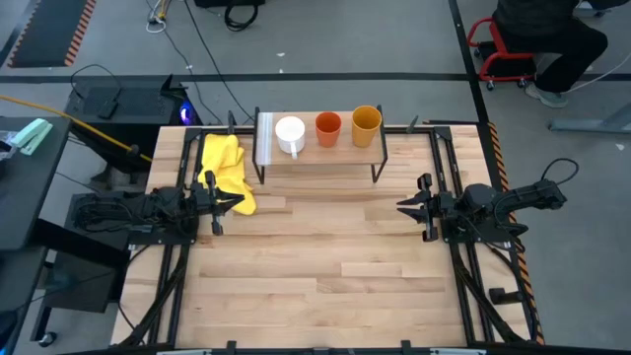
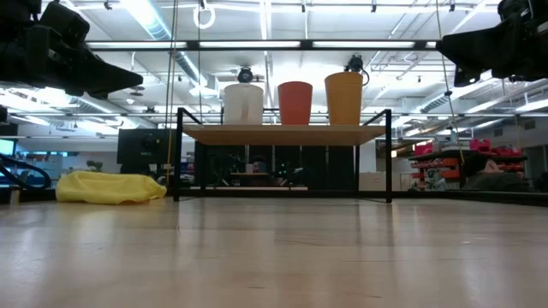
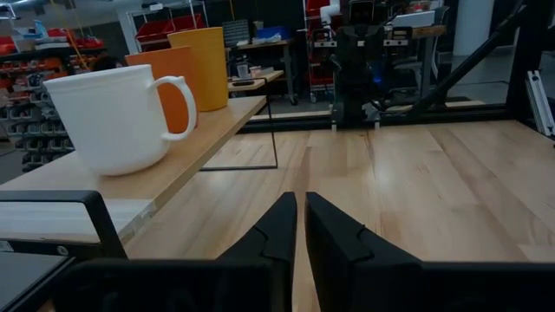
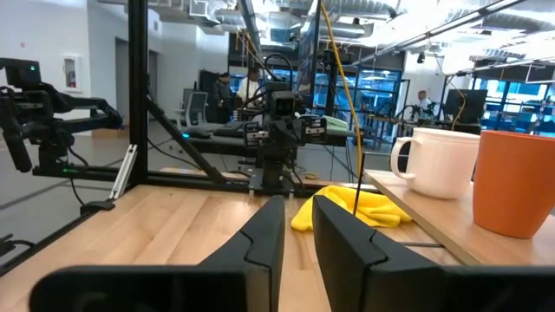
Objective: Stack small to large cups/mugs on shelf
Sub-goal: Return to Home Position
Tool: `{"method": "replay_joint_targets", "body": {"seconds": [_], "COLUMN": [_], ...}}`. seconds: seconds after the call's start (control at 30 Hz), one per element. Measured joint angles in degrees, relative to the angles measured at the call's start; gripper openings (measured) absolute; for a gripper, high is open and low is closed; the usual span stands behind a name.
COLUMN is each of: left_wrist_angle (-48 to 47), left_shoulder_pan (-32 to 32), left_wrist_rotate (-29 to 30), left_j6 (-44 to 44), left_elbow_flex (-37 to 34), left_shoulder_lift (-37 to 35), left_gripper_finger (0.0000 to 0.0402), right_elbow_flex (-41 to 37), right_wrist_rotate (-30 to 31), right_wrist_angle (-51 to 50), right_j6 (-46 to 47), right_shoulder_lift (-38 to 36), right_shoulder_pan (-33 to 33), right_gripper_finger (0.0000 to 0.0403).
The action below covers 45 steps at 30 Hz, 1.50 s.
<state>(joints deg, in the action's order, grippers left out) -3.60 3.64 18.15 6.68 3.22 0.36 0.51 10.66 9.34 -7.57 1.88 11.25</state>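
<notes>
- A robotics lab or workshop: the wooden table [image 1: 325, 266] stands inside a black metal frame [image 4: 137, 87], with a dark robot arm [image 1: 128, 212] mounted at each side of it.
- Beyond the table's far edge, cables [image 1: 197, 39] trail over a bare grey floor [image 1: 345, 39], near a red wheeled stool [image 1: 498, 54].
- Above the table run exposed ducts [image 4: 227, 16] and strip lights [image 2: 265, 44].
- Around the table stand another robot rig [image 4: 277, 130] and shelving with red bins [image 3: 165, 29].

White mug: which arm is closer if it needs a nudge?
Probably left: the white mug stands at the shelf's left end, nearer the left end effector than the right end effector.
</notes>
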Motion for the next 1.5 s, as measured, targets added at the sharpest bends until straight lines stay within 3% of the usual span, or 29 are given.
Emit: {"method": "replay_joint_targets", "body": {"seconds": [0.4,1.5], "left_wrist_angle": [-0.04,-0.04], "left_shoulder_pan": [0.0,0.0], "left_wrist_rotate": [0.0,0.0], "left_j6": [0.0,0.0], "left_elbow_flex": [0.02,0.02], "left_shoulder_lift": [0.0,0.0], "left_gripper_finger": [0.0023,0.0035], "right_elbow_flex": [0.0,0.0], "right_wrist_rotate": [0.0,0.02], "right_wrist_angle": [0.02,0.02], "right_j6": [0.0,0.0], "right_shoulder_lift": [-0.01,-0.01], "right_shoulder_pan": [0.0,0.02], "right_gripper_finger": [0.0071,0.0071]}}
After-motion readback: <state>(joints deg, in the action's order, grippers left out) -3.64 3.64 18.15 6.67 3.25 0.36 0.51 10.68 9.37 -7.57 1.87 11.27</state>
